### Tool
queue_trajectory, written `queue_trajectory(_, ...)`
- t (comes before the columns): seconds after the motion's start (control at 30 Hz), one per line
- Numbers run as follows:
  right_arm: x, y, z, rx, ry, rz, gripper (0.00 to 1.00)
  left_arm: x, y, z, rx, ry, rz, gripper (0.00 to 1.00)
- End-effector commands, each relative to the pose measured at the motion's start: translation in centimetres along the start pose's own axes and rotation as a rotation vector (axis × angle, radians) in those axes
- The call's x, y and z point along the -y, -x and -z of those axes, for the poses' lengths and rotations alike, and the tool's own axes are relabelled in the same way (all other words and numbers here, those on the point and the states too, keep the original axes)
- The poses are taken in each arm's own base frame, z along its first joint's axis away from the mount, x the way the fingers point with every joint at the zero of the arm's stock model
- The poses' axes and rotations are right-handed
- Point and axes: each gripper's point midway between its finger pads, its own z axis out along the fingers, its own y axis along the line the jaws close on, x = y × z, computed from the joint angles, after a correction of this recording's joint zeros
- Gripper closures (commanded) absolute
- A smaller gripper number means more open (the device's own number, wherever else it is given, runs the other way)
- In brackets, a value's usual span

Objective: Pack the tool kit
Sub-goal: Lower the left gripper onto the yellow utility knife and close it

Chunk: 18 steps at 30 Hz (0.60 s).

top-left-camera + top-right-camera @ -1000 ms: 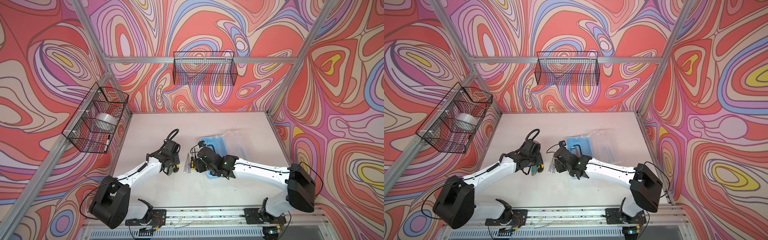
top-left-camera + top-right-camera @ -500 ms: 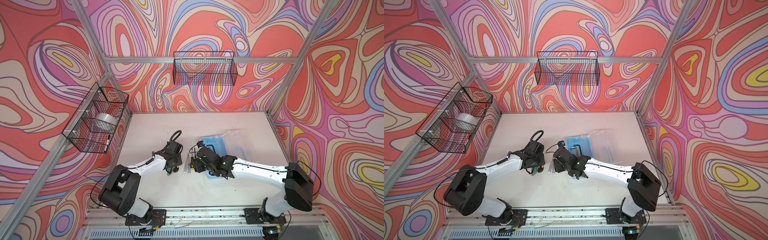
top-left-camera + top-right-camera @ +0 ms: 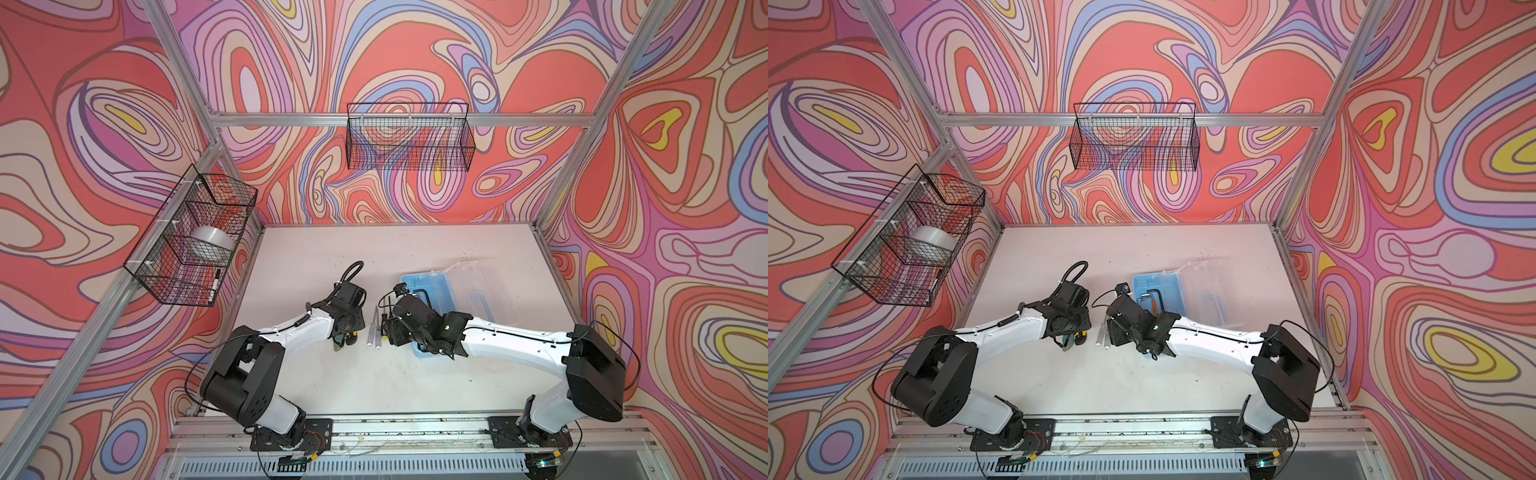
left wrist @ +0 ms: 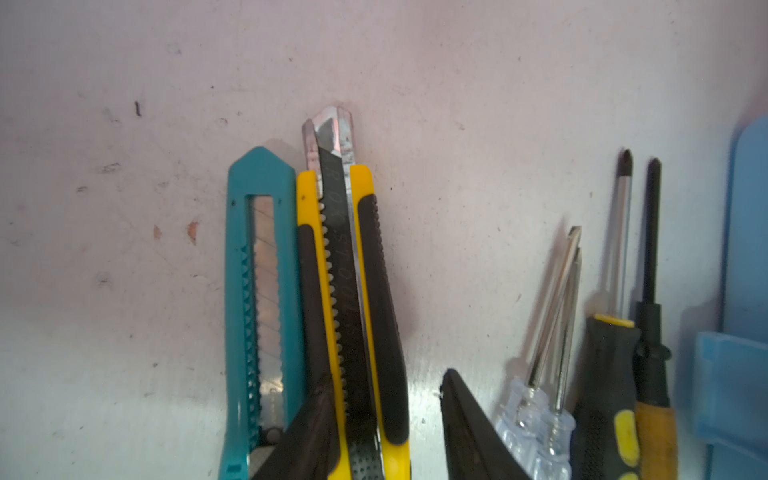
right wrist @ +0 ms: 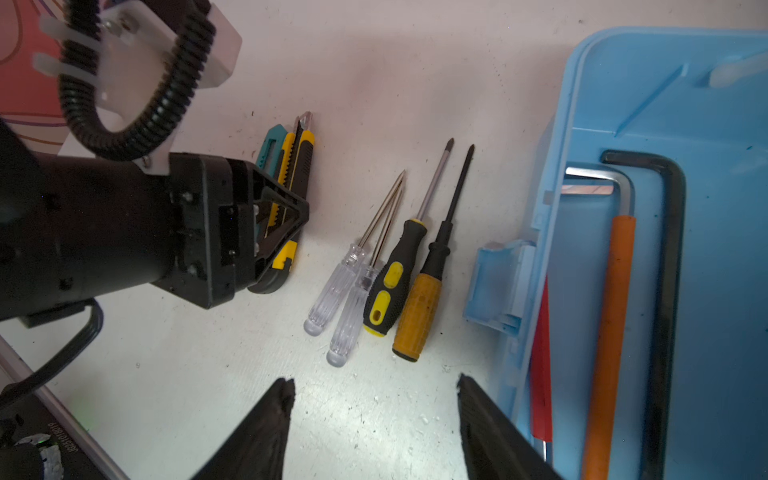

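On desk (image 3: 395, 257) beside tool kit (image 5: 706, 104): left jaws parted astride yellow knife (image 4: 345, 270); right jaws parted, empty, near screwdrivers (image 5: 399, 282).

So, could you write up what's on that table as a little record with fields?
Box: light-blue tool kit, clear lid open
In box: black hex key, silver hex key with orange sleeve, red stick
On table: teal utility knife, yellow utility knife, two clear-handled screwdrivers, black-and-yellow screwdriver, orange-handled screwdriver
Left gripper: open, jaws astride the yellow utility knife
Right gripper: open, empty, beside the screwdrivers
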Motion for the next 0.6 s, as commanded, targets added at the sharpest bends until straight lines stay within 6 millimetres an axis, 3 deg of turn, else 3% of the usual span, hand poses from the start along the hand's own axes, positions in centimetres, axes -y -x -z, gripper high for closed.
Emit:
queue_trajectory(0.0,0.13,-0.47,-0.46,-0.004,-0.003,-0.002,0.34,-0.79,0.18,0.28,0.015,0.029,0.011,0.57)
queue_trajectory(0.57,0.47,-0.92,-1.20,-0.014,0.001,-0.003,0.34,-1.22,-0.01,0.52,0.017,0.043,0.015,0.57)
